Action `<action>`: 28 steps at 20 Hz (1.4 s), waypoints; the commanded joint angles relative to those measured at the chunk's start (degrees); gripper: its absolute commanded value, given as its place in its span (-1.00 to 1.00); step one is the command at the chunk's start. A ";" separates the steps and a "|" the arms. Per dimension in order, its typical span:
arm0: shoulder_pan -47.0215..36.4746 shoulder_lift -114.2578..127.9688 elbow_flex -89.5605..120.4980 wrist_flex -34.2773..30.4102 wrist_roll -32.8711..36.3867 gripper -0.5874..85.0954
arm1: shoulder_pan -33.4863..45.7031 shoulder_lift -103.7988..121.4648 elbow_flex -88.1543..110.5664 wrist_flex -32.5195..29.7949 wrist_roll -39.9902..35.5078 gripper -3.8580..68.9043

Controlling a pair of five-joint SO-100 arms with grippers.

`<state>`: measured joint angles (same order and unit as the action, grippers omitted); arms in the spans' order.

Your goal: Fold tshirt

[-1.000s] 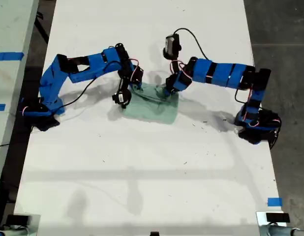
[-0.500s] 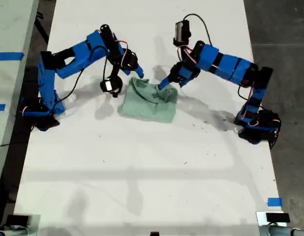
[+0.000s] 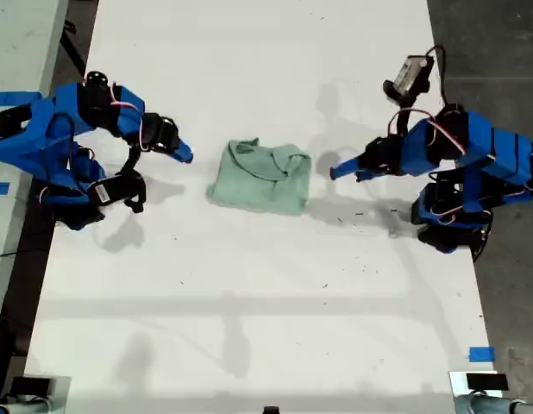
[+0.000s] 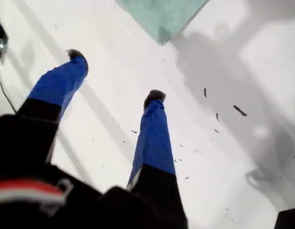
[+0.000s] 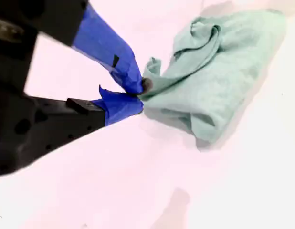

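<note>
The tshirt [image 3: 260, 177] lies in a folded, rumpled bundle on the white surface [image 3: 266, 302]. It sits about midway between the two long edges and nearer the edge at the top of the exterior view. Its collar is on the side toward the exterior view's top.

My first gripper [image 3: 340, 170] hovers just off the tshirt's side toward the exterior view's right, not touching it. Its blue fingers [image 4: 154, 138] are spread apart with nothing between them. Only a corner of the cloth [image 4: 162, 16] shows beyond the tips. Small dark specks [image 4: 239, 110] dot the surface nearby.

My second gripper [image 3: 185, 156] sits near the opposite side of the tshirt, with a gap showing between them in the exterior view. Its fingers [image 5: 116, 55] are pressed together at the tips and hold nothing. A piece of blue tape [image 3: 480, 354] is stuck near the surface's corner at the exterior view's lower right.
</note>
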<state>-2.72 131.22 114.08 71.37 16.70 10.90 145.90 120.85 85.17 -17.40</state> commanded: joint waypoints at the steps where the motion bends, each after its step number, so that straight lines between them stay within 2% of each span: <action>1: 6.15 14.33 25.58 -8.88 -11.16 -0.98 | -9.05 13.18 16.87 -9.93 9.05 -0.34; 3: 8.44 20.30 37.27 -15.47 -15.56 -0.98 | -12.74 21.62 29.09 -13.18 14.77 -0.37; 4: 8.53 23.55 41.22 -15.38 -16.70 -0.98 | -13.89 27.77 34.45 -13.45 17.05 -0.41; 6: 7.29 32.26 46.85 -11.16 -17.49 -0.98 | -15.56 45.18 43.15 -9.67 19.34 -0.52; 8: 4.83 49.13 56.16 -7.12 -17.49 -0.98 | -16.08 47.37 48.34 -10.90 20.92 -0.50; 9: 2.11 59.24 59.41 1.14 -17.75 -0.98 | -16.00 47.29 50.27 -12.30 20.13 -0.50; 10: -0.35 59.68 59.15 6.50 -17.75 -0.98 | -15.56 47.20 50.45 -12.74 19.07 -0.50; 12: 0.18 59.59 58.89 9.67 -17.49 -0.88 | -13.10 47.20 50.63 -13.10 19.16 -0.51; 13: 1.23 59.59 58.80 10.81 -15.91 -0.80 | -10.99 47.20 50.63 -13.10 17.40 -0.51; 14: 2.37 59.59 58.80 10.81 -15.91 -0.72 | -9.23 47.20 50.63 -13.10 11.07 -0.51; 16: 4.48 59.59 58.80 10.81 -15.91 -0.69 | -8.00 47.20 50.63 -13.10 -11.34 -0.51; 17: 5.36 59.59 58.80 10.72 -15.91 -0.69 | -7.82 47.29 50.54 -13.10 -19.25 -0.52; 25: 8.61 59.59 58.80 10.72 -15.91 -0.69 | -8.17 47.29 50.54 -13.01 -18.63 -0.58; 28: 14.24 59.68 58.80 10.72 -15.91 -0.68 | -8.17 47.29 50.54 -13.01 -18.63 -0.59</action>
